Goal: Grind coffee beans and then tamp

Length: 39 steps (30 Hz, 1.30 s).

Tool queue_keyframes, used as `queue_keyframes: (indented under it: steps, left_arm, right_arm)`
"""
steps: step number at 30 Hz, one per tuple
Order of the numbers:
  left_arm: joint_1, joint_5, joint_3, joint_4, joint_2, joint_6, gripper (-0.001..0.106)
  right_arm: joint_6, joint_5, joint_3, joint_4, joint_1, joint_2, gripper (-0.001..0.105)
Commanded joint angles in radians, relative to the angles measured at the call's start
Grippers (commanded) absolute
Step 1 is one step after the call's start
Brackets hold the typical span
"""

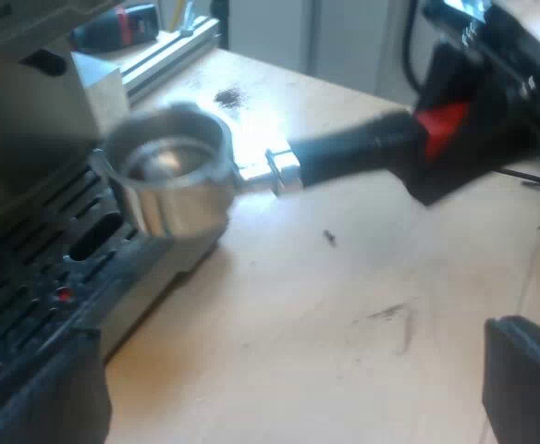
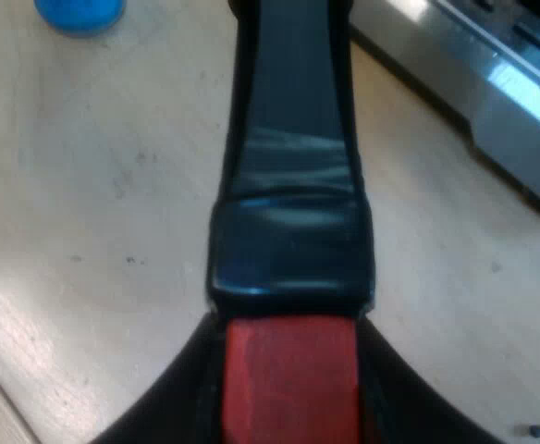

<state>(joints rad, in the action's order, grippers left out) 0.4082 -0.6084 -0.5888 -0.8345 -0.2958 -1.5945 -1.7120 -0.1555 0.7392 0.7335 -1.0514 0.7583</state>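
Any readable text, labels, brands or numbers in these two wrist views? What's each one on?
None readable.
The metal holder: bare metal, black handle, red end, no lettering.
The espresso machine: a red dot on its drip grille, no letters visible.
The blue tamper: plain where it shows.
The black-and-red object by the metal rail: too blurred to read any label.
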Motion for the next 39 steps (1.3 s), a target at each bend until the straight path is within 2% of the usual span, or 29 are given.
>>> queue_keyframes:
  steps: [1, 3, 7, 8, 11, 15, 23, 27, 32, 36, 37, 39]
  left_arm:
    - [0.004, 0.007, -0.008, 0.001, 0.001, 0.007, 0.083]
    - [0.004, 0.007, -0.006, 0.001, -0.002, 0.007, 0.083]
    - [0.004, 0.007, 0.010, 0.003, -0.013, 0.007, 0.083]
    - [0.004, 0.007, 0.024, 0.005, -0.018, 0.007, 0.083]
    - [0.004, 0.007, 0.092, 0.030, -0.051, 0.007, 0.083]
    - [0.004, 0.007, 0.154, 0.109, -0.119, 0.007, 0.083]
    - [0.004, 0.015, 0.154, 0.124, -0.270, 0.007, 0.083]
    - [0.004, 0.026, 0.154, 0.216, -0.398, 0.007, 0.083]
    - [0.004, 0.038, 0.154, 0.277, -0.452, 0.007, 0.083]
    - [0.004, 0.038, 0.154, 0.282, -0.456, 0.007, 0.083]
    - [0.004, 0.038, 0.154, 0.279, -0.456, 0.007, 0.083]
    - [0.004, 0.038, 0.154, 0.279, -0.456, 0.007, 0.083]
  right_arm:
    - [-0.011, 0.004, -0.091, -0.120, -0.001, -0.003, 0.000]
    - [-0.009, 0.029, -0.153, -0.181, -0.001, -0.003, 0.000]
    - [-0.009, 0.045, -0.193, -0.221, -0.001, -0.001, 0.000]
    - [-0.009, 0.049, -0.230, -0.258, -0.001, 0.012, 0.000]
    - [-0.009, 0.052, -0.263, -0.309, -0.001, 0.067, 0.000]
    - [-0.009, 0.056, -0.265, -0.389, -0.001, 0.153, 0.000]
    - [-0.012, 0.056, -0.265, -0.480, -0.001, 0.298, 0.000]
    - [-0.012, 0.056, -0.265, -0.512, -0.001, 0.347, 0.000]
    - [-0.012, 0.056, -0.265, -0.534, -0.001, 0.384, 0.000]
    - [-0.012, 0.056, -0.265, -0.534, -0.001, 0.405, 0.000]
    - [-0.012, 0.056, -0.265, -0.534, -0.001, 0.410, 0.001]
    - [-0.012, 0.056, -0.265, -0.534, -0.001, 0.426, 0.012]
